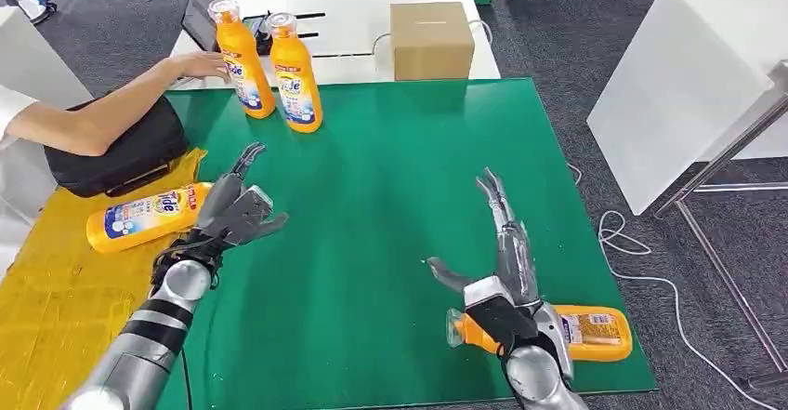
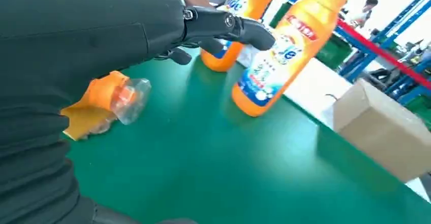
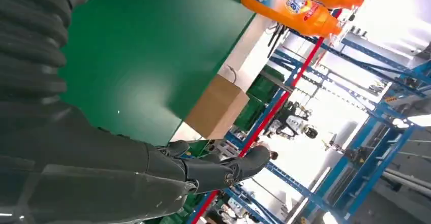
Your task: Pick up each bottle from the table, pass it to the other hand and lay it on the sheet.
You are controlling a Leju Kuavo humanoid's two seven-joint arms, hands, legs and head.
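Two orange detergent bottles [image 1: 246,57] [image 1: 295,75] stand upright at the back left of the green mat [image 1: 390,196]. A third bottle [image 1: 149,217] lies on the yellow sheet [image 1: 56,289], its cap end [image 2: 109,99] beside my left hand [image 1: 232,210], which holds nothing and has its fingers [image 2: 218,28] spread. A fourth bottle [image 1: 590,333] lies at the mat's front right, partly hidden under my right wrist. My right hand [image 1: 502,252] stretches forward past it, fingers [image 3: 223,165] apart and holding nothing. The upright bottles [image 2: 284,46] [image 3: 289,3] also appear in both wrist views.
A person's arm [image 1: 111,112] reaches in from the left, its hand at the nearer upright bottle. A black bag [image 1: 111,159] lies under that arm. A cardboard box [image 1: 430,38] sits beyond the mat's far edge. A white table [image 1: 688,75] stands to the right, cables on the floor.
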